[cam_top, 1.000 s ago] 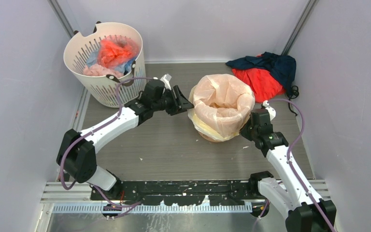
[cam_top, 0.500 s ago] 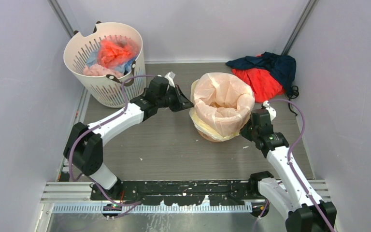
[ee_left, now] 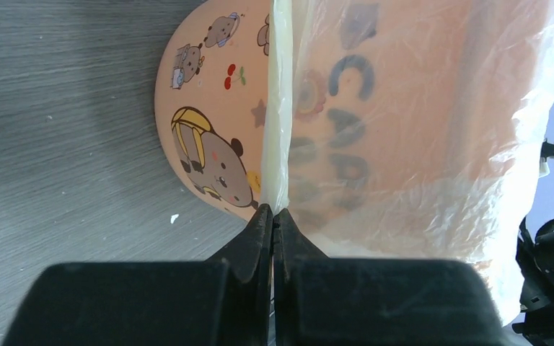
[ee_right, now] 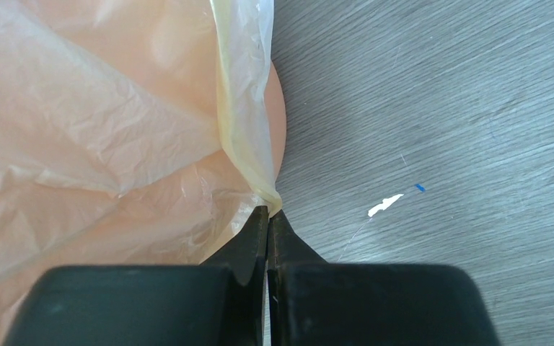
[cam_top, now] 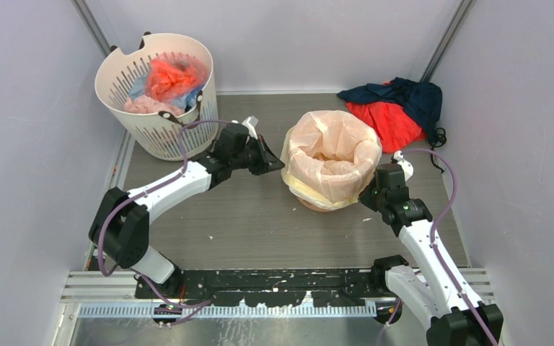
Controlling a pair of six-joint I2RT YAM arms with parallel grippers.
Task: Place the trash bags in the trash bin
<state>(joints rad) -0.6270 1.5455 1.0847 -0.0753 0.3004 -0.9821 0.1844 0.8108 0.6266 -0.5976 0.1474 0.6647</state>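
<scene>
The pale-yellow trash bag (cam_top: 330, 153) lines the orange trash bin (cam_top: 316, 205) at mid table, its rim folded down over the outside. My left gripper (cam_top: 280, 161) is shut on a fold of the bag at the bin's left side; the left wrist view shows the fold (ee_left: 277, 144) pinched between the jaws, beside the bin's cartoon print (ee_left: 209, 155). My right gripper (cam_top: 365, 190) is shut on the bag's edge (ee_right: 249, 137) at the bin's right side, low against the bin wall (ee_right: 278, 122).
A white slotted basket (cam_top: 160, 133) with red, pink and blue plastic bundles stands at the back left. A red and navy cloth heap (cam_top: 395, 104) lies at the back right. Small white scraps (ee_right: 384, 205) lie on the wooden table near the right gripper.
My left gripper moved slightly down at the bin's left side and closed on the bag. The right gripper and the bin stayed almost still.
</scene>
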